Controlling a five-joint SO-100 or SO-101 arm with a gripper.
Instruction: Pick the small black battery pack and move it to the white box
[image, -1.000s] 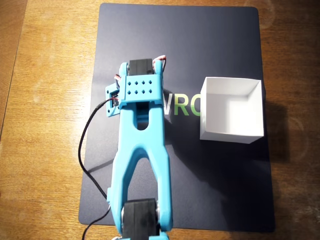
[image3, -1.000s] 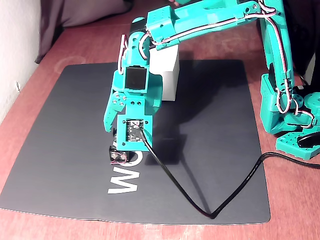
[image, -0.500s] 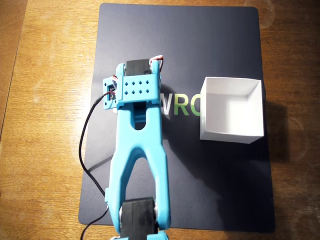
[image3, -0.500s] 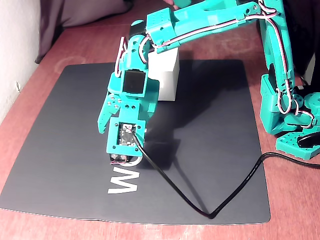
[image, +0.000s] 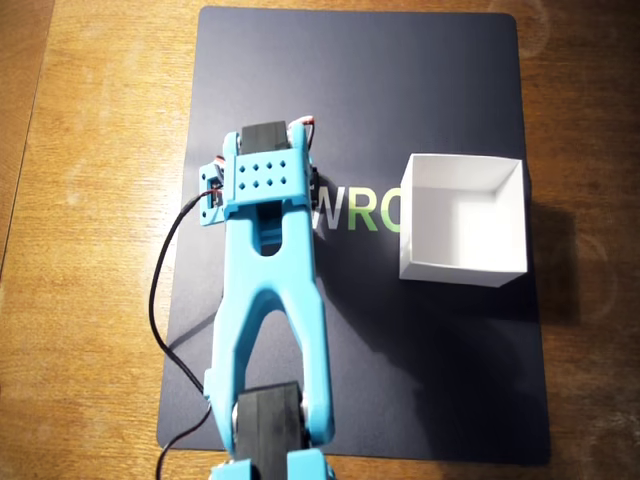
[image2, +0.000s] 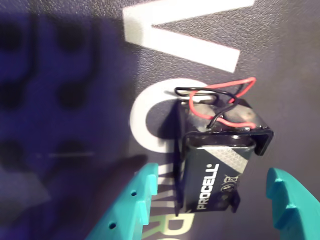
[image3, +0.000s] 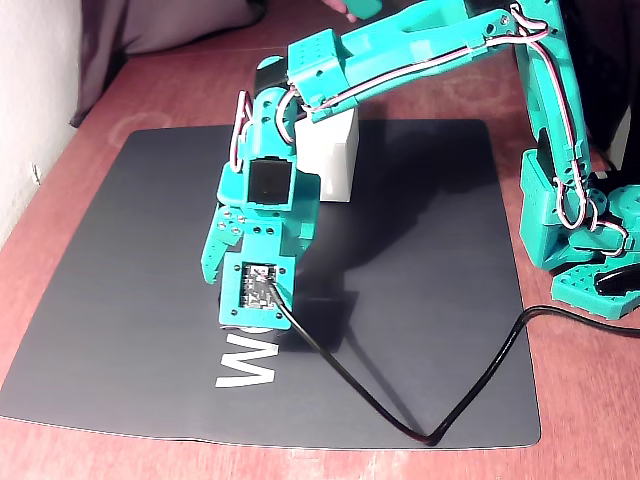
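Note:
In the wrist view the small black battery pack lies on the dark mat, white lettering up, with its thin red and black wires looping from the far end. My gripper is open. One teal finger stands to the pack's left and the other to its right, with a gap on each side. From overhead the arm's wrist covers the pack. The white box stands empty to the right of the wrist. In the fixed view the box sits behind the lowered wrist.
A dark mat with pale lettering covers the wooden table. A black cable trails from the wrist camera across the mat's near edge. The arm's base stands at the right in the fixed view.
The wrist has shifted left in the overhead view. In the fixed view the battery pack showed under the gripper; now the wrist covers it.

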